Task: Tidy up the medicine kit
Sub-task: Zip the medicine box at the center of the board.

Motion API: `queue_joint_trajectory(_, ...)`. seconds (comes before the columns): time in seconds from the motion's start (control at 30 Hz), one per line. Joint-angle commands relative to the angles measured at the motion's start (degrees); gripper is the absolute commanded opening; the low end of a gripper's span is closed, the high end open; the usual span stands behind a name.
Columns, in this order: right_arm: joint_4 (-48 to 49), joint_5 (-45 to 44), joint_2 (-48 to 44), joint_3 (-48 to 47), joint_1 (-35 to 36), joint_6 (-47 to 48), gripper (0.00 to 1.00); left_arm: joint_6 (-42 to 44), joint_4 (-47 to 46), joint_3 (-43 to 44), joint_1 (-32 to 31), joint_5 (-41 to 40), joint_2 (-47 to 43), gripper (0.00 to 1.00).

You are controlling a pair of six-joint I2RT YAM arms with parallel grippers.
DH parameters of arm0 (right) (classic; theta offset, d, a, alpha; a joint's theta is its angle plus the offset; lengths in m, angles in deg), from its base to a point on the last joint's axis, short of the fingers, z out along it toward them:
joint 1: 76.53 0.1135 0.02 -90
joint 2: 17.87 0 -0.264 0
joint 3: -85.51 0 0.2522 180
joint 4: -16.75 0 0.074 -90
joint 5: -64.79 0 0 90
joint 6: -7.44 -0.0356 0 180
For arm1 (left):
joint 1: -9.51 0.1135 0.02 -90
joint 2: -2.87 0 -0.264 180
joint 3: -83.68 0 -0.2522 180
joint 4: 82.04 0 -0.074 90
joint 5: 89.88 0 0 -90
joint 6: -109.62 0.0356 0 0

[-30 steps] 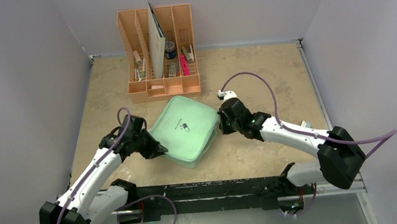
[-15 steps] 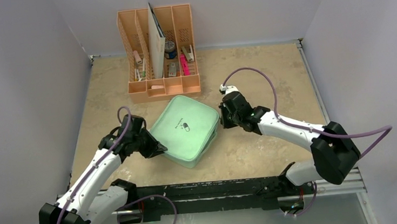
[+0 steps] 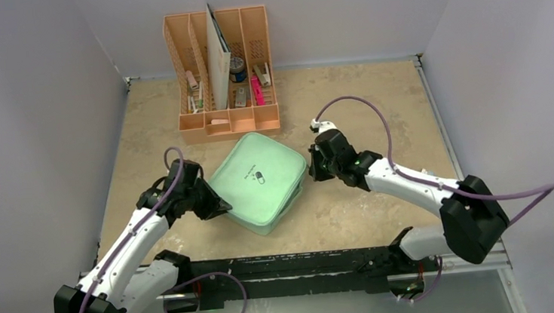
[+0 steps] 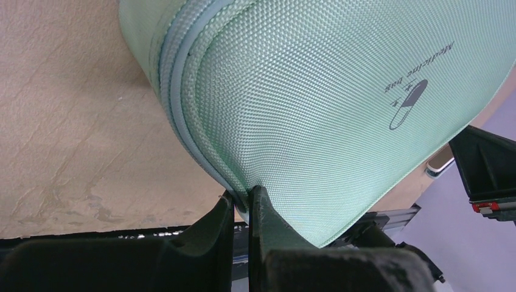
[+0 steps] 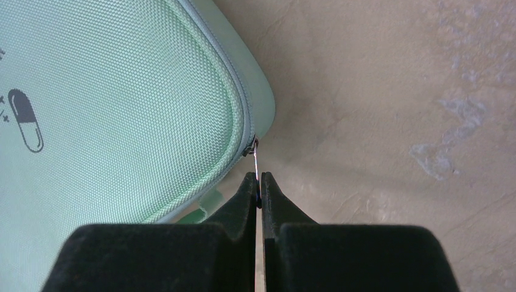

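I counted one medicine kit (image 3: 259,181), lid side up, lying on the table (image 3: 359,96) between my two arms and just in front of the single peach desk organizer (image 3: 229,124). One pill logo (image 5: 25,120) showed on the mint-green lid. The left gripper (image 4: 242,198) was clamped on the kit's left corner, its two fingers pinching the zip seam there. The right gripper (image 5: 258,182) sat at the kit's right corner, its two fingers pressed together on the one thin metal zip pull (image 5: 256,159) hanging from the slider. From these views I could not tell how far round the zip was done up.
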Motion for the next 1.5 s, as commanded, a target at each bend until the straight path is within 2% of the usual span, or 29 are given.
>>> queue_joint_trajectory(0.0, -5.7, -3.93, -4.36, 3.96, -2.0, -1.79, 0.0, 7.1, 3.97, 2.61, 0.21, -2.33, 0.27, 0.0)
queue_joint_trajectory(0.2, -9.75, -3.88, -8.74, 6.3, -1.83, -3.79, 0.0, 17.49, -1.63, 4.56, 0.21, 0.75, 2.83, 0.0)
queue_joint_trajectory(0.33, -13.73, -4.17, -12.25, 7.76, -1.89, -6.66, 0.0, 21.24, -3.22, 7.09, 0.21, 3.53, 6.79, 0.0)
queue_joint_trajectory(0.47, -19.3, -2.96, -15.55, 7.18, -1.75, -9.63, 0.0, 23.83, -3.16, 9.41, 0.29, 2.41, 9.6, 0.0)
queue_joint_trajectory(0.63, -21.12, 2.18, -19.28, 8.54, -0.81, -10.62, 0.0, 24.56, -6.63, 10.06, 0.62, 6.8, 12.43, 0.0)
queue_joint_trajectory(0.77, -17.2, 10.66, -21.86, 11.06, 0.61, -8.85, 0.0, 23.34, -9.73, 9.83, 1.09, 9.67, 15.86, 0.0)
queue_joint_trajectory(0.9, -14.49, 18.29, -22.62, 11.3, 2.94, -8.85, 0.0, 20.68, -12.18, 11.33, 1.71, 7.65, 19.73, 0.14)
queue_joint_trajectory(1.0, -14.36, 15.08, -23.71, 10.41, 7.5, -9.94, 0.0, 19.7, -10.6, 15.45, 2.86, 4.26, 22.43, 0.23)
queue_joint_trajectory(1.2, -8.17, 12.45, -22.91, 10.26, 15.05, -16.6, 0.0, 18.52, -3.74, 26.0, 6.23, -2.22, 24.48, 0.44)
queue_joint_trajectory(1.47, -2.89, 10.71, -15.51, 8.01, 19.64, -14.3, 0.0, 15.44, 8.81, 32.33, 7.4, -13.6, 21.65, 0.62)
